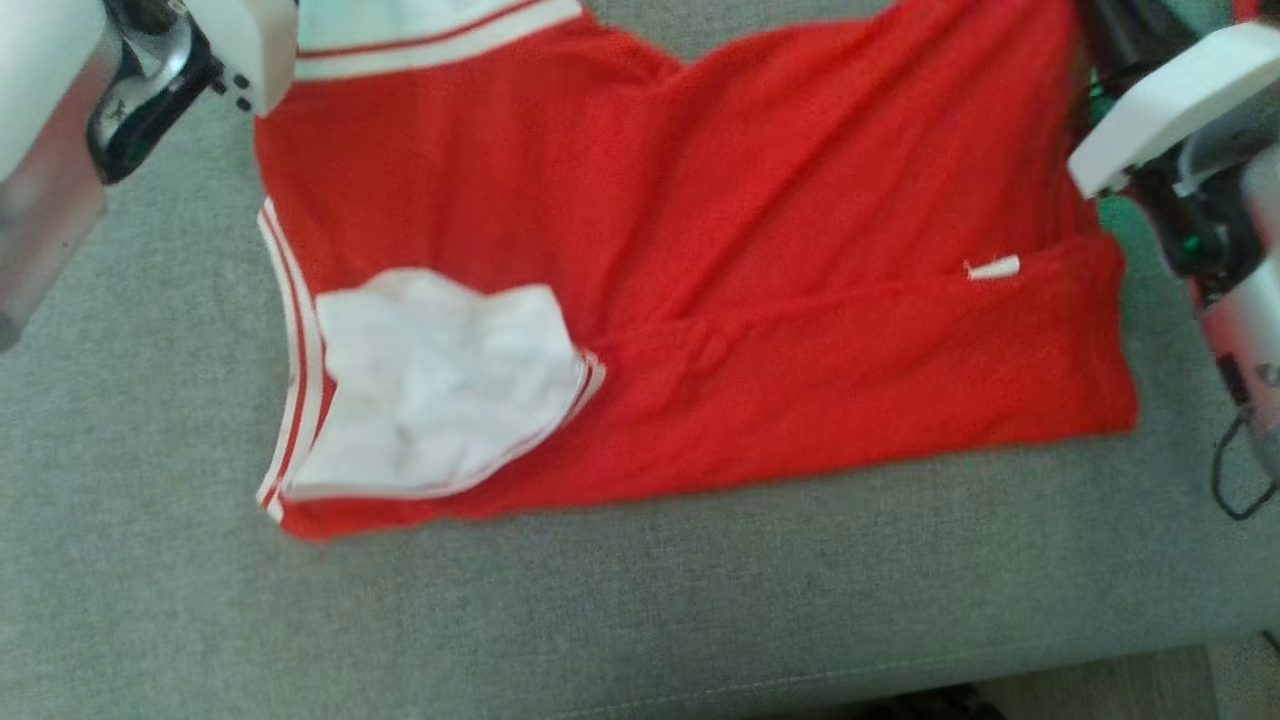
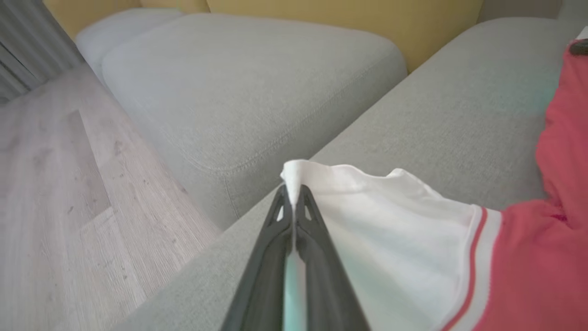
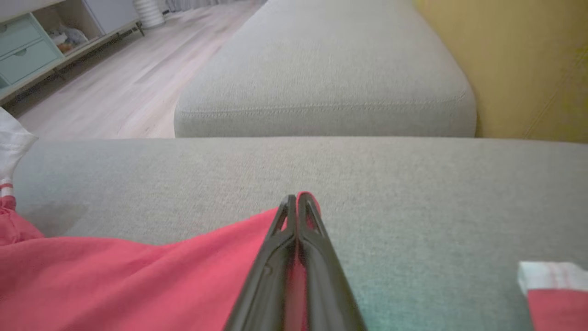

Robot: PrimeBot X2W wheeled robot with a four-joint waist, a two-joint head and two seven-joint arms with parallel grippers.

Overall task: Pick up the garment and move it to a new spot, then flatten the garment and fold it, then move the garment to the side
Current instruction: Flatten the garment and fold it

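Red jersey [image 1: 700, 250] partly folded on grey sofa seat [image 1: 600, 600], left gripper [image 2: 292, 195] pinched tight on corner of white panel [image 2: 390, 230], right gripper [image 3: 297, 204] clamped on red edge, pale forearms angled in over far corners.

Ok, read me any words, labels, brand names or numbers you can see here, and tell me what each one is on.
No text can be read in any of these views.
The small white tag on the red garment: too small and blurred to tell whether it carries any print.
The garment's white sleeve and striped trim: plain, no lettering or number seen.
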